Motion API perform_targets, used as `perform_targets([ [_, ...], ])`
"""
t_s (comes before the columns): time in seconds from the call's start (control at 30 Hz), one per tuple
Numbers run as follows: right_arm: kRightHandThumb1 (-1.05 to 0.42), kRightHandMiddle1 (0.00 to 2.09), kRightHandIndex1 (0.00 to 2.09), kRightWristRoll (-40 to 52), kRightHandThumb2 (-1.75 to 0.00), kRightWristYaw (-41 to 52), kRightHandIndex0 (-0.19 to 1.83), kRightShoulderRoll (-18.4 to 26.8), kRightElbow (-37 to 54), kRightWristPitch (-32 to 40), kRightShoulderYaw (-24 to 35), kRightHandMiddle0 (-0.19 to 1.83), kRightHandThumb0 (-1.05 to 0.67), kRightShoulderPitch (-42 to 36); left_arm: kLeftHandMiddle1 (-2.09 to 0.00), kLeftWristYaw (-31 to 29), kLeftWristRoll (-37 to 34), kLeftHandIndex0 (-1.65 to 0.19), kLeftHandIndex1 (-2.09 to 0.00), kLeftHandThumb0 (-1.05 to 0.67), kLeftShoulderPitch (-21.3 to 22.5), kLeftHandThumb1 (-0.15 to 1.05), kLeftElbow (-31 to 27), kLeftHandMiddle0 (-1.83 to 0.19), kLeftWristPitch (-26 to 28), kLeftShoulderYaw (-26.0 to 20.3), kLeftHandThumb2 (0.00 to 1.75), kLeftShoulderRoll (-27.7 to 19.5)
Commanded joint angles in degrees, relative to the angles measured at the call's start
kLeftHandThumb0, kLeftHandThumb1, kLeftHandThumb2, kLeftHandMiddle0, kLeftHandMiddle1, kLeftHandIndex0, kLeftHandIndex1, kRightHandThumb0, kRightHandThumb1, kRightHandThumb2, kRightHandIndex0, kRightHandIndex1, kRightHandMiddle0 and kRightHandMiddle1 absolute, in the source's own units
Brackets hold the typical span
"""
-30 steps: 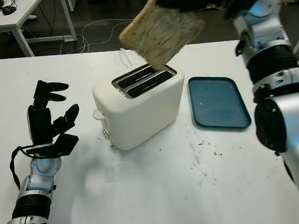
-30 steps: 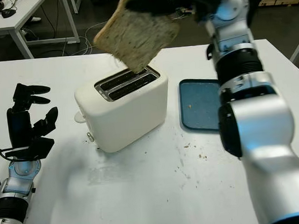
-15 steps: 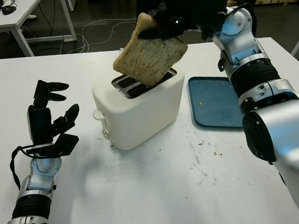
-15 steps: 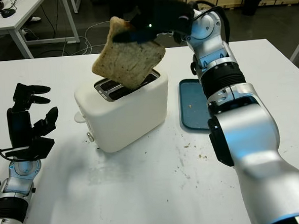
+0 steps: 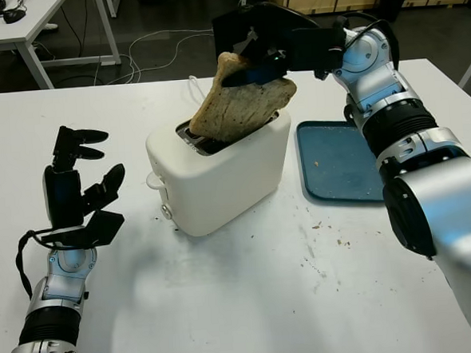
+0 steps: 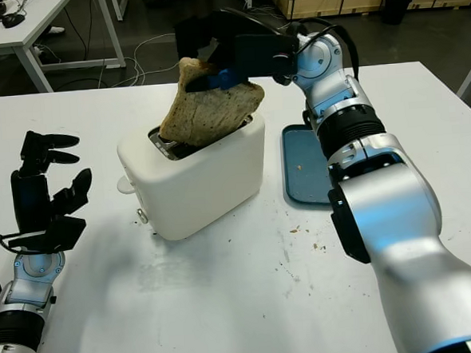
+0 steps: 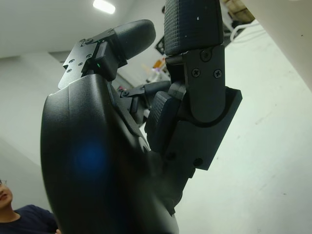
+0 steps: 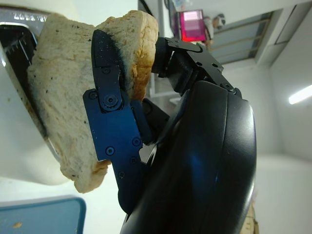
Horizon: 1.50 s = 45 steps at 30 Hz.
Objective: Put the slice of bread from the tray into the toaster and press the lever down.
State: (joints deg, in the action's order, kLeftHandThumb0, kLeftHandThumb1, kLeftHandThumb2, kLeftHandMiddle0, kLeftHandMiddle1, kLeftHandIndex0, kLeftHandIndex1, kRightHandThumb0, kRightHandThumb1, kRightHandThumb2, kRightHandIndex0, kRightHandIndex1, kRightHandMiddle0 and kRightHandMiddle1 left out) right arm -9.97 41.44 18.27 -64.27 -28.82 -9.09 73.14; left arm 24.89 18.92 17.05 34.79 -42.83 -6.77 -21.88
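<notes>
Right wrist view puts the right hand (image 8: 146,146) up close, its black fingers (image 8: 109,105) clamped across the face of the slice of bread (image 8: 73,97), with another finger pressing the crust from behind. From the head camera, that hand (image 5: 264,51) hangs above the white toaster (image 5: 219,165), holding the bread (image 5: 239,104) tilted, its lower edge dipping into one of the slots on top while most of the slice stands clear above the rim. Which slot takes the edge I cannot tell. On the toaster's near left side the lever (image 5: 152,180) sits up. Just right of the toaster lies the blue tray (image 5: 339,162), bare but for a few crumbs, and more crumbs speckle the white table (image 5: 251,303) in front of it. Well to the left of the toaster, the left hand (image 5: 77,194) is held upright above the table, open and holding nothing.
</notes>
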Motion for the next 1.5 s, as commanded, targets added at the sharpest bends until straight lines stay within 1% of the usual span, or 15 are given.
perform_targets([
  [0.0, -0.92, 1.75, 1.75, -0.73, -0.37, 1.53, 1.21, 1.14, -0.23, -0.76, -0.53, 1.01, -0.47, 1.52, -1.52, 0.39, 0.28, -0.17, -1.4, -1.05, 0.03, 0.92, -0.5, -0.31, 0.35, -0.14, 0.54, 0.08],
  [0.37, -0.92, 1.75, 1.75, -3.04, -0.35, 4.7, 1.17, 2.72, 1.8, -2.89, -3.13, 0.96, -0.46, 3.31, -1.52, 0.68, 0.46, -0.16, -1.4, -1.05, -0.11, 0.92, -0.42, -0.31, 0.47, -0.05, 0.54, 0.2],
  [0.83, -0.92, 1.75, 1.75, -5.74, -0.36, 7.39, 1.16, -0.08, 3.23, -5.25, -8.23, 0.91, -0.49, 0.94, -1.54, 0.82, 0.36, -0.16, -1.43, -1.05, -0.37, 0.92, -0.72, -0.29, 0.52, -0.01, 0.54, 0.32],
  [0.97, -0.92, 1.75, 1.75, -5.81, -0.32, 7.76, 1.16, -1.1, 3.22, -5.43, -8.99, 0.92, -0.5, -0.02, -1.54, 1.18, 0.72, -0.15, -1.43, -1.05, -0.26, 0.92, -0.45, -0.29, 0.25, 0.04, 0.54, 0.22],
  [1.03, -0.92, 1.75, 1.75, -5.97, -0.28, 7.26, 1.14, -1.25, 3.47, -5.75, -9.28, 0.89, -0.55, -0.52, -1.54, 1.3, 0.85, -0.15, -1.43, -1.05, -0.29, 0.92, -0.45, -0.29, 0.21, 0.06, 0.54, 0.18],
  [1.07, -0.92, 1.75, 1.75, -5.99, -0.25, 6.94, 1.1, -1.25, 3.74, -5.8, -9.35, 0.84, -0.59, -0.81, -1.54, 1.14, 0.75, -0.15, -1.42, -1.05, -0.33, 0.92, -0.49, -0.29, 0.19, 0.09, 0.54, 0.14],
  [1.1, -0.92, 1.58, 1.67, -5.7, -0.2, 7.18, 0.97, -1.21, 3.99, -5.72, -9.27, 0.78, -0.68, -1.01, -1.54, 1.13, 0.8, -0.15, -1.42, -1.05, -0.38, 0.92, -0.58, -0.29, 0.33, 0.11, 0.54, 0.12],
  [1.13, -0.92, 1.25, 1.42, -5.66, -0.14, 7.6, 0.79, -1.04, 4.23, -5.65, -9.37, 0.72, -0.78, -1.02, -1.54, 1.23, 0.9, -0.15, -1.42, -1.05, -0.38, 0.92, -0.56, -0.29, 0.35, 0.11, 0.55, 0.09],
  [1.2, -0.92, 0.69, 1.07, -6.13, -0.1, 8.2, 0.58, -0.53, 4.52, -6.23, -9.88, 0.7, -0.87, -0.69, -1.54, 1.16, 0.69, -0.15, -1.42, -1.05, -0.32, 0.92, -0.41, -0.29, 0.16, 0.08, 0.55, 0.15],
  [1.23, -0.92, 0.4, 0.94, -6.49, -0.08, 8.23, 0.42, -0.27, 4.74, -6.27, -10.18, 0.66, -0.91, -0.45, -1.53, 1.1, 0.6, -0.16, -1.42, -1.05, -0.27, 0.92, -0.31, -0.29, 0.05, 0.08, 0.54, 0.16],
  [1.27, -0.92, 0.26, 0.9, -6.74, -0.07, 8.08, 0.35, -0.09, 4.98, -6.24, -10.33, 0.64, -0.93, -0.27, -1.53, 1.05, 0.57, -0.16, -1.42, -1.05, -0.25, 0.92, -0.28, -0.29, 0.01, 0.09, 0.54, 0.15],
  [1.3, -0.92, 0.15, 0.86, -7.09, -0.06, 7.42, 0.26, 0.07, 5.26, -6.36, -10.33, 0.61, -0.94, -0.14, -1.53, 1.05, 0.59, -0.16, -1.42, -1.05, -0.25, 0.92, -0.27, -0.29, 0.0, 0.1, 0.54, 0.15],
  [1.33, -0.92, 0.11, 0.84, -7.37, -0.06, 6.65, 0.19, 0.18, 5.45, -6.62, -10.23, 0.59, -0.94, -0.07, -1.53, 1.25, 0.81, -0.16, -1.42, -1.05, -0.26, 0.92, -0.3, -0.29, 0.08, 0.13, 0.54, 0.14],
  [1.4, -0.92, 0.07, 0.84, -7.74, -0.05, 5.16, 0.1, 0.35, 5.72, -6.99, -9.94, 0.56, -0.94, 0.02, -1.53, 1.36, 0.96, -0.16, -1.42, -1.05, -0.26, 0.92, -0.2, -0.29, 0.08, 0.15, 0.54, 0.09],
  [1.47, -0.92, 0.06, 0.85, -8.07, -0.05, 3.06, 0.08, 0.57, 5.51, -8.12, -9.69, 0.56, -0.93, 0.09, -1.53, 1.21, 0.86, -0.16, -1.42, -1.05, -0.31, 0.92, -0.19, -0.29, 0.09, 0.14, 0.54, 0.04],
])
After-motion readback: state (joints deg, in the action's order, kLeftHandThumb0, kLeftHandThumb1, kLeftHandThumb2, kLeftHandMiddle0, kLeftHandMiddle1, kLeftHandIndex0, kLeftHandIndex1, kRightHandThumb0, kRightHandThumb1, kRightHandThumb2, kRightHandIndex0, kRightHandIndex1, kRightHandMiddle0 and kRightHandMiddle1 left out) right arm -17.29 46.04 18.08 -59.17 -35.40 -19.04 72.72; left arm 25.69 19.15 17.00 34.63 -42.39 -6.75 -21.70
